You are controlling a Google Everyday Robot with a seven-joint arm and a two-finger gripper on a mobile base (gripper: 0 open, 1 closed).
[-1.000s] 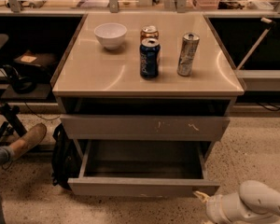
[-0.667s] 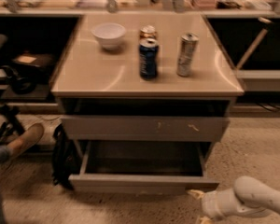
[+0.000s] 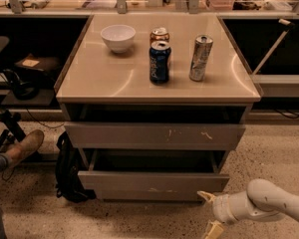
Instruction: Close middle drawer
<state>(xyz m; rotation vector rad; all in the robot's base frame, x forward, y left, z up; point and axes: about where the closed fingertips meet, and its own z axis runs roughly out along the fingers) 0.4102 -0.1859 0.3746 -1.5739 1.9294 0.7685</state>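
Note:
The middle drawer is the lower grey wood-grain drawer of the cabinet. It stands partly pulled out, and a strip of its dark box interior shows behind the front. My gripper is low at the right, on the white arm, just below the drawer front's right corner. Its two yellowish fingers are apart and hold nothing. The upper fingertip is at the drawer front's lower right edge; I cannot tell whether it touches.
Above it is a shut grey drawer front with pale scratches. The cabinet top holds a white bowl, a blue can, a copper can and a silver can. A black bag and a person's shoe lie left.
The middle drawer has slid further into the cabinet, so less of its interior shows. My gripper has moved left and toward the drawer front.

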